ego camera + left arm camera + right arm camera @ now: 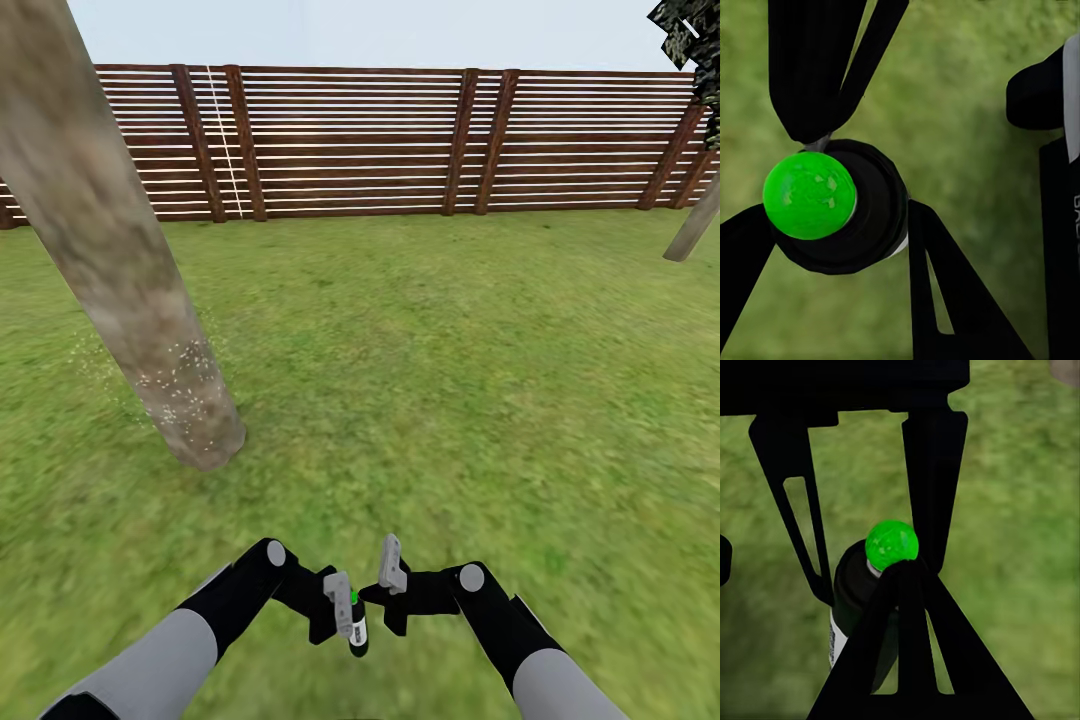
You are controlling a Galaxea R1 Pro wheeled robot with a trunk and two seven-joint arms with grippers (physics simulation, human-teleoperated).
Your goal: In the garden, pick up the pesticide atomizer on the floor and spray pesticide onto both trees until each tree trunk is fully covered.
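The pesticide atomizer (356,628) hangs low between both arms, over the lawn (450,380); the left gripper (341,604) clamps its dark round body between three fingers, while the right gripper (391,566) sits just beside it — whether that one is closed on anything I cannot tell. The risk from here is wasted spray: the near tree trunk (110,250) stands off to the left, so the mist would fall on grass. White pesticide specks (180,385) dot only the trunk's mottled grey-brown base and the space just left of it. The sprayer is a smooth cylinder with a glossy green cap (809,195) — slippery if knocked by the neighbouring fingers.
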